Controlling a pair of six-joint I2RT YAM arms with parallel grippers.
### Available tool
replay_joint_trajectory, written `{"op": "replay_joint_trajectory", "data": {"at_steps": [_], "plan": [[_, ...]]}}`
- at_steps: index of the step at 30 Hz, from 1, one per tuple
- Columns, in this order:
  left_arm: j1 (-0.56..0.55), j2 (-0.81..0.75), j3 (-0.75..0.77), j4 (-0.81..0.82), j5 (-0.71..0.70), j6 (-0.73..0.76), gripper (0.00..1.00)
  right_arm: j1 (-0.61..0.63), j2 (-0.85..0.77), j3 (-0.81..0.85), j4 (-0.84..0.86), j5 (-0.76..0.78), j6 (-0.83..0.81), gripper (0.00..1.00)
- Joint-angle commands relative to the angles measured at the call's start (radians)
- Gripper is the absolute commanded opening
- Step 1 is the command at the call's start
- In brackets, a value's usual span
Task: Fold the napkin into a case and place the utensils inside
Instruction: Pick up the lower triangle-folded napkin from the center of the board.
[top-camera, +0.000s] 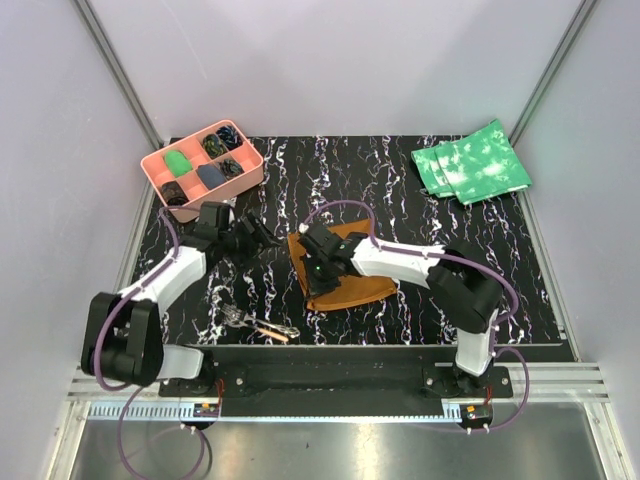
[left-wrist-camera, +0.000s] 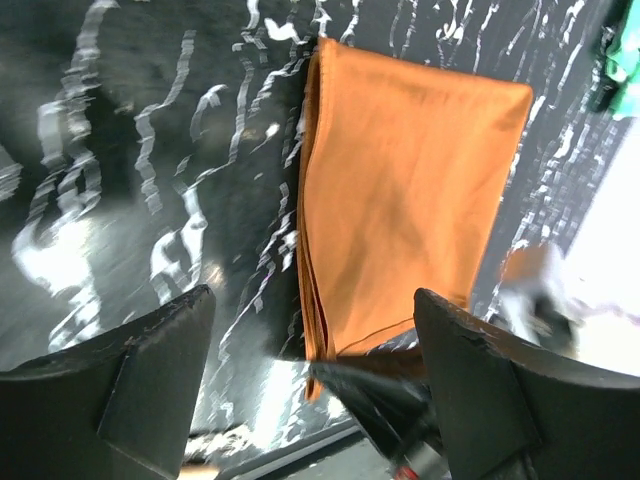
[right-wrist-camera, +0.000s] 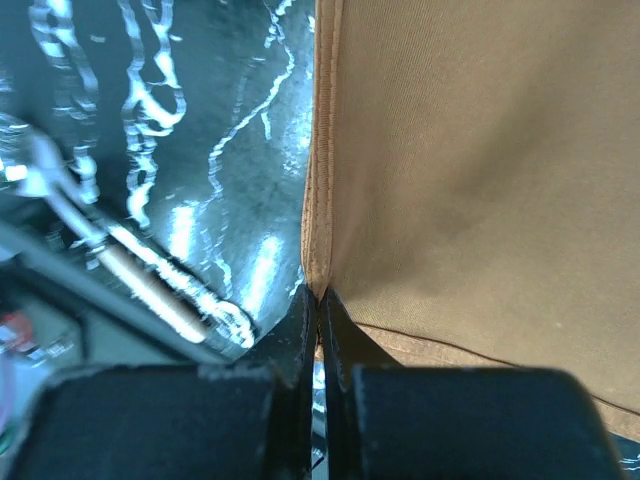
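Folding is in hand: the right claw pinches the napkin's 9 o'clock edge mid-surface, the left claw is spread nearby, and next that edge likely needs carrying toward 3 o'clock.

1. napkin: runs off the top and right edges past the right gripper; its hem vanishes between the closed fingertips.
2. utensils: left of that claw, blurred, cut by the left edge.
3. tray contents: out of this view.
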Motion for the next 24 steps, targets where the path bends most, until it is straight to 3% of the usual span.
{"op": "replay_joint_trajectory", "data": {"at_steps": [1,10,24], "plan": [[-0.02,0.116,0.027,0.225,0.125,-0.059,0.83,-0.038,-0.1,-0.052,0.127,-0.169,0.008,0.0],[-0.079,0.323,0.105,0.278,0.083,-0.09,0.83,-0.104,-0.17,-0.123,0.167,-0.247,0.021,0.0],[-0.083,0.472,0.158,0.274,0.016,-0.136,0.68,-0.15,-0.2,-0.169,0.213,-0.312,0.036,0.0]]}}
